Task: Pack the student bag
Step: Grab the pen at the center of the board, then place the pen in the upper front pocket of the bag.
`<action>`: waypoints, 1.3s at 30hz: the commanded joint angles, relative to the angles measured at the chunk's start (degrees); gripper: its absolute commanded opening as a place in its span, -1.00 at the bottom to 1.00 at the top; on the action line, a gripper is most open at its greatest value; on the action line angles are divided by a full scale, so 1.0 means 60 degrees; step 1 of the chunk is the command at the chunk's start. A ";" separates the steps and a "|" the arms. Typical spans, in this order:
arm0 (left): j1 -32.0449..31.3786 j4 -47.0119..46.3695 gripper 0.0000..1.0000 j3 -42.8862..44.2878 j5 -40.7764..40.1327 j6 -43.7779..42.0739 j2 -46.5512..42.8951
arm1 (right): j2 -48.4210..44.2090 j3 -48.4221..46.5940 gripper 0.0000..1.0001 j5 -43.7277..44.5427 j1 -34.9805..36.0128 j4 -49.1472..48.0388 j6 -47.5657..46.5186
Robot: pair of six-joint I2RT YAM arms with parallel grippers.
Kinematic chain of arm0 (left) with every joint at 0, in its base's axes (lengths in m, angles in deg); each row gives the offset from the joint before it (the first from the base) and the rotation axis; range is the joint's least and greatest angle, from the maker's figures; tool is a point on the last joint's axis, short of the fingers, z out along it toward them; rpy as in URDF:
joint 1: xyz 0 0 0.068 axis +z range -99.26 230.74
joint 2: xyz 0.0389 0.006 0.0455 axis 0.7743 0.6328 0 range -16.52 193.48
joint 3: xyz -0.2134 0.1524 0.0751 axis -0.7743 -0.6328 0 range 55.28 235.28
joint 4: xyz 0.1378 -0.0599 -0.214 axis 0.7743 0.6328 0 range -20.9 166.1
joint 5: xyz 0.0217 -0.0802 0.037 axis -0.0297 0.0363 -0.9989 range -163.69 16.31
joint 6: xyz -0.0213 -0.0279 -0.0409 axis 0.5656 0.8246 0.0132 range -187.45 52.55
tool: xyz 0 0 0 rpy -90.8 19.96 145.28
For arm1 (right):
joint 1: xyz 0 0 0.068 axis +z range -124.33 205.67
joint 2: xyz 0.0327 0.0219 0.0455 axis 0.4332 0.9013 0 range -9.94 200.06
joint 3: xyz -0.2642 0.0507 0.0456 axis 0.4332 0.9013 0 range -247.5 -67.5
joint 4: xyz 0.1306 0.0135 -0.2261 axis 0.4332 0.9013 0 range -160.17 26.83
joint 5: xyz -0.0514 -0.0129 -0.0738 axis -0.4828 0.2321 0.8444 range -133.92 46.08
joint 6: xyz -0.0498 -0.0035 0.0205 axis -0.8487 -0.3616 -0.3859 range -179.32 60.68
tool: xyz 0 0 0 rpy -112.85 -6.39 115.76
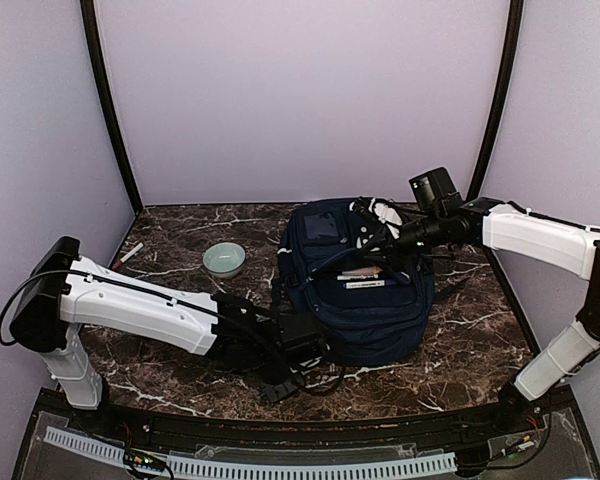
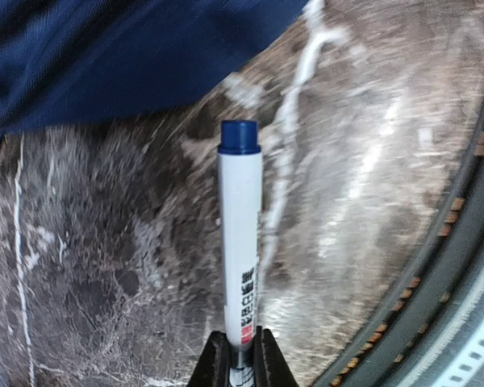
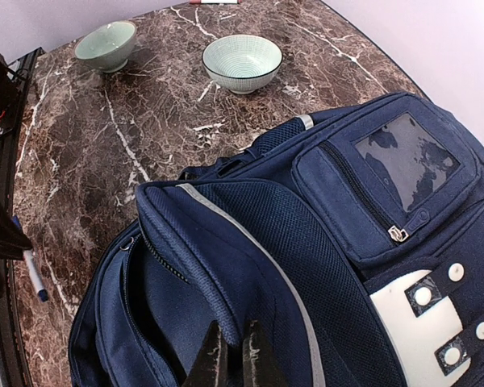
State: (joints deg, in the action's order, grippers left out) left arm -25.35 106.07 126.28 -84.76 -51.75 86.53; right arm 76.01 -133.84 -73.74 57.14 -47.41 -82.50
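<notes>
The navy student bag (image 1: 358, 295) lies in the middle of the marble table, white-grey patch toward the back. My right gripper (image 3: 234, 359) is shut on the edge of the bag's front flap (image 3: 226, 242) and holds it up, so the zipped compartment (image 3: 141, 318) gapes open below it. In the top view this gripper (image 1: 372, 240) is over the bag's back end. My left gripper (image 2: 240, 359) is shut on a white marker with a blue cap (image 2: 240, 234), low over the table just off the bag's near-left corner (image 2: 105, 56). In the top view it (image 1: 298, 378) sits beside the bag.
A pale green bowl (image 1: 224, 259) stands left of the bag; the right wrist view shows it (image 3: 106, 44) beside a white striped bowl (image 3: 242, 63). A white pen (image 1: 130, 255) lies at the back left. The table's front rail (image 2: 460, 266) is close to the left gripper.
</notes>
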 commanded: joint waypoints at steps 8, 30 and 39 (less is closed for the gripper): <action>-0.0490 -0.0887 -0.90 0.1198 -0.1401 -0.2113 -0.0807 | 0.0208 -0.0251 -1.00 -0.0390 -0.0029 -0.0388 0.0075; 0.0680 -0.2795 -0.95 0.4952 -0.3368 -0.7441 0.2554 | 0.0022 -0.0237 -1.00 -0.0267 -0.0038 -0.0379 0.0077; 0.1045 -0.2392 -0.92 0.6193 -0.3079 -0.8723 0.3779 | -0.0130 -0.0209 -1.00 -0.0210 -0.0045 -0.0400 0.0048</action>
State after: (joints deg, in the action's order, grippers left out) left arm -19.38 91.12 160.86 -104.38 -99.22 106.92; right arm 76.95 -133.91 -74.29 57.14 -47.45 -82.59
